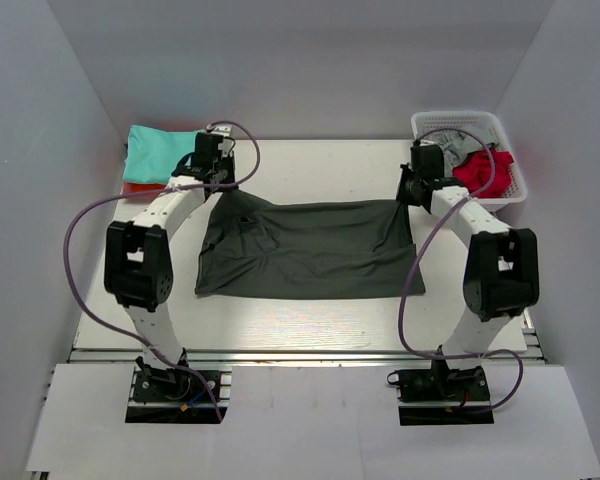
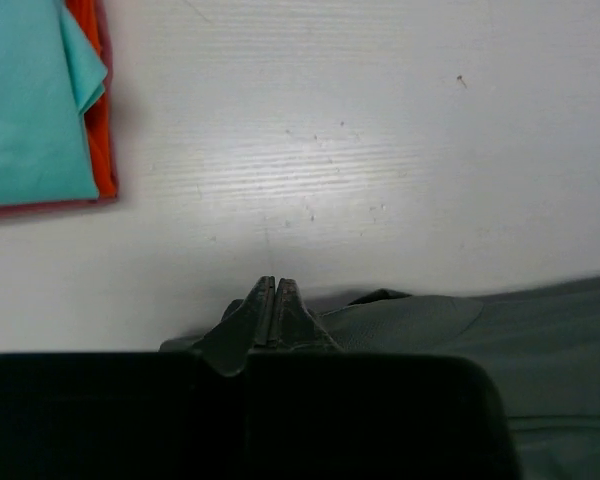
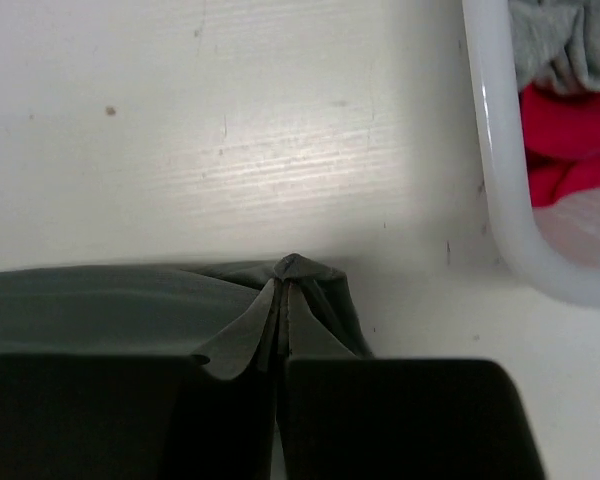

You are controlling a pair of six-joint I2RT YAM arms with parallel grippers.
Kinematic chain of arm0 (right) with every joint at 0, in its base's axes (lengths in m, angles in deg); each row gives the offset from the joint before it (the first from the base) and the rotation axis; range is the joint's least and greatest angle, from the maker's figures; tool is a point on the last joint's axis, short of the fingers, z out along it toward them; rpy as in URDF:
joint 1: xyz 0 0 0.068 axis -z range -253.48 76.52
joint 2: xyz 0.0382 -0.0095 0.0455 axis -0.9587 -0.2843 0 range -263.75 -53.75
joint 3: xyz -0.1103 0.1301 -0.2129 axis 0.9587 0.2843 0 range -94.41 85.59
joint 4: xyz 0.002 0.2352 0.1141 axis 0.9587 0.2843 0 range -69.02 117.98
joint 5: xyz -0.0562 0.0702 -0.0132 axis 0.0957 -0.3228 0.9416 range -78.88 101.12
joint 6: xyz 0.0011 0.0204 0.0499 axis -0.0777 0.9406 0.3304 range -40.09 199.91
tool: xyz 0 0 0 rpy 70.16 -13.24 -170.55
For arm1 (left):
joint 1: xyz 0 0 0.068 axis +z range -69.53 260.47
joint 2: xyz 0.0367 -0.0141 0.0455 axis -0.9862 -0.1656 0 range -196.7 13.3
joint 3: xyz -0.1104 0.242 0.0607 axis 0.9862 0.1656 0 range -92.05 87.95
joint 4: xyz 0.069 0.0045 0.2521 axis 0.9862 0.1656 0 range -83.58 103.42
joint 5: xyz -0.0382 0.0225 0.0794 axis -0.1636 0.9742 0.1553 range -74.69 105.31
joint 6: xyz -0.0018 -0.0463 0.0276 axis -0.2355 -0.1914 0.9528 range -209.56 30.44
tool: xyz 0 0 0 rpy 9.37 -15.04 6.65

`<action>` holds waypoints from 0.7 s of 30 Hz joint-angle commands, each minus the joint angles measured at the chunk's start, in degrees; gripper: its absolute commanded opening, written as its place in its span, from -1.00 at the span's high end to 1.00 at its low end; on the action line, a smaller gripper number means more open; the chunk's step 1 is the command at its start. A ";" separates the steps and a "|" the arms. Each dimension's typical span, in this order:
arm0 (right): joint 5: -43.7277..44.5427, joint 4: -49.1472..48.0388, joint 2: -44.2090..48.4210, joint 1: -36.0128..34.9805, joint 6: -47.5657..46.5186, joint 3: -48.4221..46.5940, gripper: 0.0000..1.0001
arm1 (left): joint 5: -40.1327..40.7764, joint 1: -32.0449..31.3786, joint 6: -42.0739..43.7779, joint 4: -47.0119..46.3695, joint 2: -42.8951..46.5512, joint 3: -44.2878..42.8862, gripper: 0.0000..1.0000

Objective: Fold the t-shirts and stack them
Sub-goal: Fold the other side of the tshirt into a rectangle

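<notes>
- Top view: charcoal t-shirt [image 1: 310,250] lies spread mid-table [image 1: 310,315] between the two arms, near edge flat, far edge pulled taut between the grippers.
- Left gripper [image 1: 212,165] is at the shirt's far-left corner and right gripper [image 1: 418,178] at its far-right corner. Overhead, the finger state is too small to tell.
- Left wrist view settles it: the left gripper [image 2: 274,292] is clenched, fingers pressed together with a fold of the charcoal cloth [image 2: 540,340] pinched at the tips.
- Right wrist view: the right gripper [image 3: 283,295] is also clamped tight, with the charcoal shirt corner [image 3: 100,305] bunched into a small peak just past the tips.
- Teal t-shirt [image 1: 158,150] sits folded at the far-left corner. Only the left wrist view shows the stack clearly — teal [image 2: 25,100] on top of an orange t-shirt [image 2: 102,150]; overhead, just a red-orange sliver shows under it.
- White mesh basket [image 1: 458,119] is at far right, just beside the right gripper, and holds the red t-shirt [image 1: 483,170].
- Right wrist view shows the basket rim [image 3: 495,150] close up, with the light grey t-shirt [image 3: 555,45] above the red one [image 3: 570,130] inside — the grey is easy to pick out from the top.
</notes>
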 commanded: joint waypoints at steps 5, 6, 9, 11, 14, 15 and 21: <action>0.24 -4.30 10.78 -0.19 -0.49 10.92 1.00 | 1.15 -0.19 -2.33 -3.34 14.12 15.42 1.00; 0.33 -4.57 13.05 0.07 -0.40 11.73 1.00 | 1.15 -0.19 -3.04 -3.35 15.44 17.02 1.00; 1.73 -4.92 15.78 -0.11 -0.57 15.07 1.00 | 1.15 -0.19 -5.49 -2.22 20.71 22.83 1.00; 2.00 -4.57 17.55 -0.02 -0.05 17.09 1.00 | 1.76 -0.71 -7.78 -1.59 25.35 27.38 1.00; 0.86 -4.92 20.88 -0.11 0.39 20.86 1.00 | 0.45 -0.71 -9.81 -1.59 30.20 34.16 1.00; 0.85 -5.18 21.50 -0.02 0.83 21.57 1.00 | -0.16 -0.71 -9.81 -2.11 31.52 35.57 1.00; -1.34 -5.01 27.04 -0.19 2.94 29.22 1.00 | -6.84 -0.71 -13.94 -4.14 38.04 48.13 1.00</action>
